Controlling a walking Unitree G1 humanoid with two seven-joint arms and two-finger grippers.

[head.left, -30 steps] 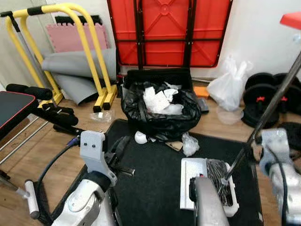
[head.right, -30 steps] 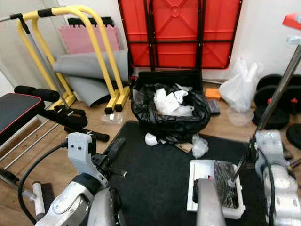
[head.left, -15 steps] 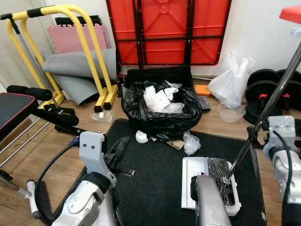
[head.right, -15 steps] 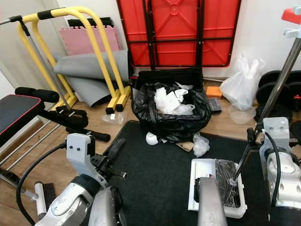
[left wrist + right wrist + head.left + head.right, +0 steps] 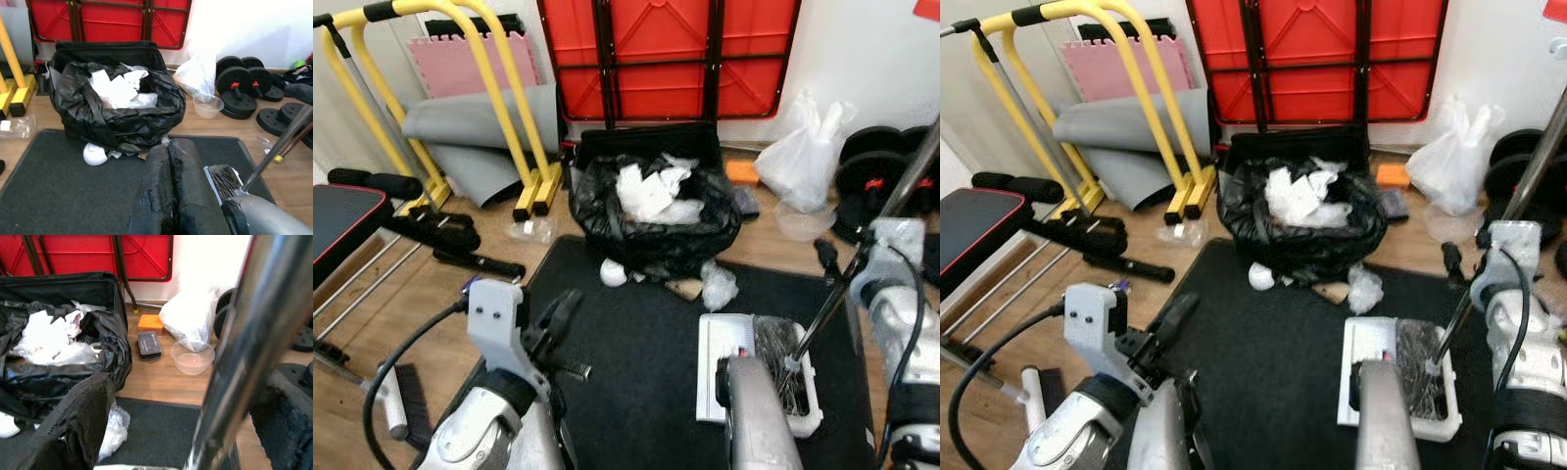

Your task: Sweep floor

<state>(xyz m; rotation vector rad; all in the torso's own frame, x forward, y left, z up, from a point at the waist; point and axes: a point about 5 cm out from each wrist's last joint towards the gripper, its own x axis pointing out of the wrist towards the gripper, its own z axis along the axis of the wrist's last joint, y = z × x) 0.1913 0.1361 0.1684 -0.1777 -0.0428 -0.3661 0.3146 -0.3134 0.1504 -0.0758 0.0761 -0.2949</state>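
Observation:
A white dustpan (image 5: 713,364) lies on the black mat (image 5: 636,362). The broom's dark bristles (image 5: 781,351) rest in the pan. The metal broom handle (image 5: 830,305) slants up to the right, running between my right gripper's (image 5: 826,258) fingers (image 5: 78,421), which are open around it. My left gripper (image 5: 168,147) is shut on nothing and hovers low over the mat's left part. Beyond the mat's far edge sits a black rubbish bag (image 5: 656,220) stuffed with white paper. A white round scrap (image 5: 613,273) and crumpled plastic (image 5: 717,286) lie in front of it.
A yellow frame (image 5: 524,127) and a black bench (image 5: 352,211) crowd the left. A red folded table (image 5: 666,59) leans on the back wall. A white plastic bag (image 5: 803,162), a clear bowl (image 5: 192,356) and weights (image 5: 239,85) fill the right. A hand brush (image 5: 399,401) lies near left.
My right arm has moved with the broom handle, while the bristles stay in the dustpan. The view has shifted a little. My left gripper has hardly moved.

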